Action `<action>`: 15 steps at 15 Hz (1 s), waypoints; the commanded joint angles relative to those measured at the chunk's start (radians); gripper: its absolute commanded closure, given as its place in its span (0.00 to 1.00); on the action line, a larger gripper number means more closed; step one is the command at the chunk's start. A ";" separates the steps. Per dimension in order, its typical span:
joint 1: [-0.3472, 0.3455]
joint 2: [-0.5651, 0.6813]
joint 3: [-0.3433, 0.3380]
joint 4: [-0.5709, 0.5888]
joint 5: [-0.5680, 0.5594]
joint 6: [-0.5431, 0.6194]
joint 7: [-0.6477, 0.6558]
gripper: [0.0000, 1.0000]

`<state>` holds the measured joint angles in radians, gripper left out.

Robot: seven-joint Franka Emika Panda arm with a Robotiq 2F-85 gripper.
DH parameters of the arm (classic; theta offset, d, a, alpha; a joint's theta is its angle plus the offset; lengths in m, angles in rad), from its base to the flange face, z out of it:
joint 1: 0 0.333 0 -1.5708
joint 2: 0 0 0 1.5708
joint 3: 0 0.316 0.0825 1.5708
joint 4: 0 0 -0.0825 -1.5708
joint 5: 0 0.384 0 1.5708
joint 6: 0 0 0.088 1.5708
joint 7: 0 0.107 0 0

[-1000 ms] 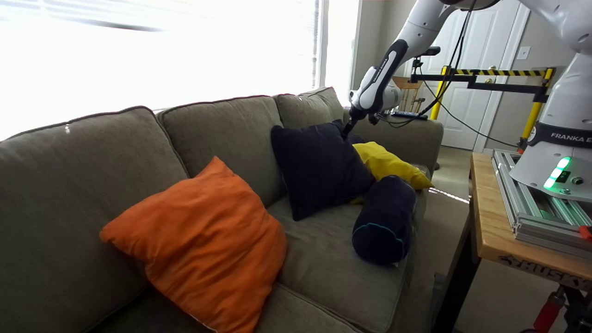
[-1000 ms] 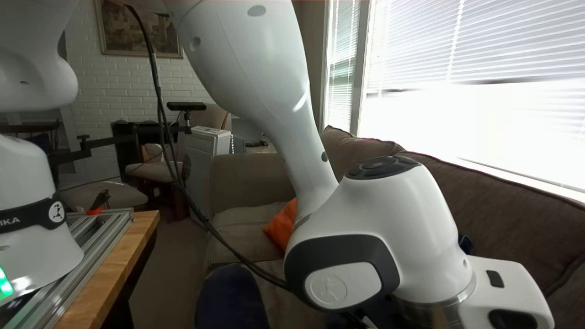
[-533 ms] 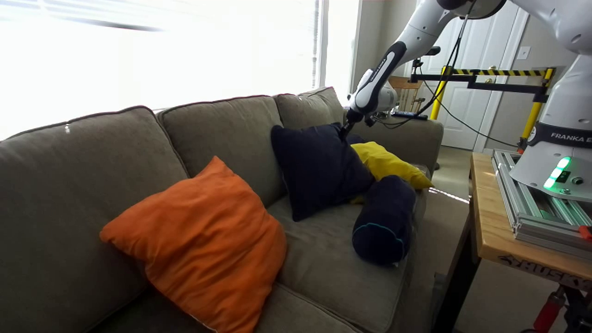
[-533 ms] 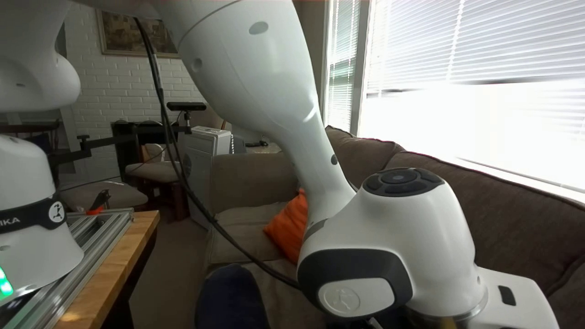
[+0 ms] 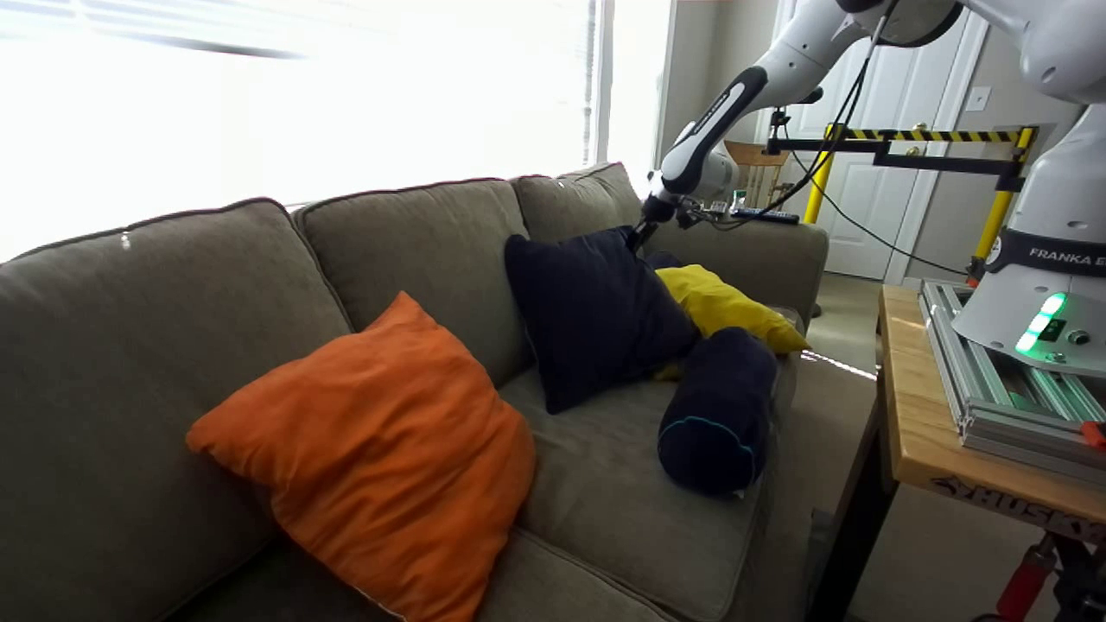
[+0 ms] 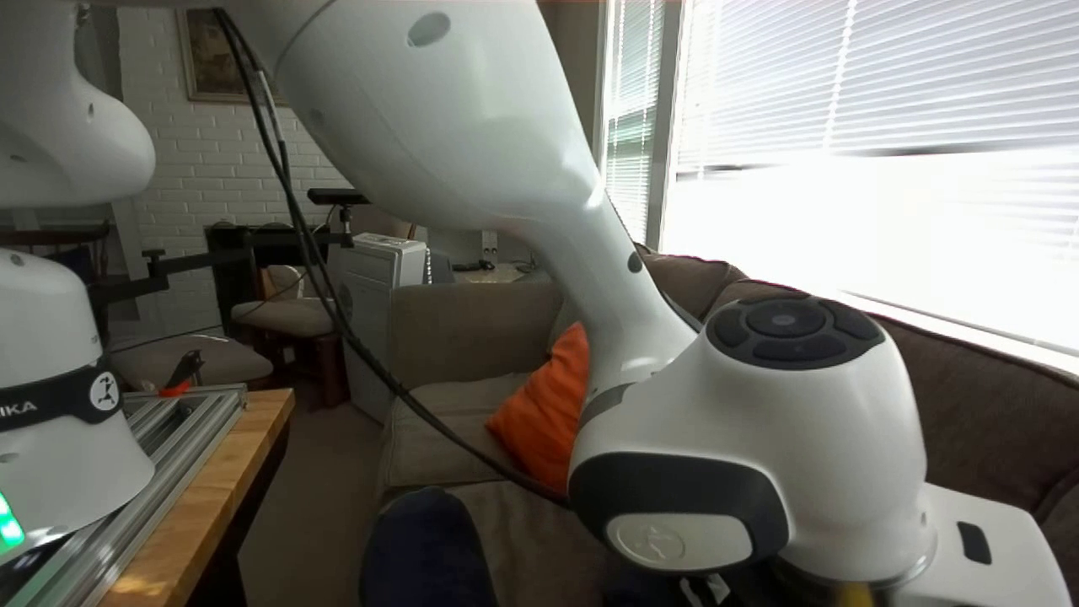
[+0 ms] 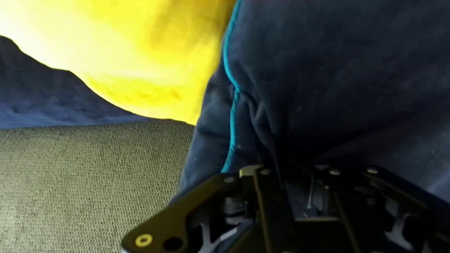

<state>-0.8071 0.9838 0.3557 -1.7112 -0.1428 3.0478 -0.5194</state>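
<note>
Our hand [image 5: 636, 242] is closed, with a fold of the navy pillow [image 5: 596, 324] pinched in its grip. We see it hold the cloth near an upper corner, where creases run beside the teal piping [image 7: 232, 119]. That pillow leans on the back of the sofa [image 5: 415, 250], its lower edge on the seat [image 5: 605, 484]. Beyond it, close to the hand, lies the yellow pillow [image 5: 726, 307], which partly covers another navy cushion [image 7: 38, 95] at the left of our wrist view. Along the front of the seat we find the bolster [image 5: 717, 406], navy too, just beside the pillow; whether the two touch we cannot tell. Well apart from these, in both exterior views, we see the orange pillow [image 5: 380, 449]. Our arm [image 6: 472, 126] is fixed to rails [image 5: 985, 419] on the worktop [image 5: 916, 389], which faces the sofa.
</note>
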 commanded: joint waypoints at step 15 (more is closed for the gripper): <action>0.274 -0.322 -0.256 -0.139 -0.046 -0.138 -0.127 0.98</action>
<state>-0.6532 0.7648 0.2180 -1.7963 -0.1462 2.9162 -0.6938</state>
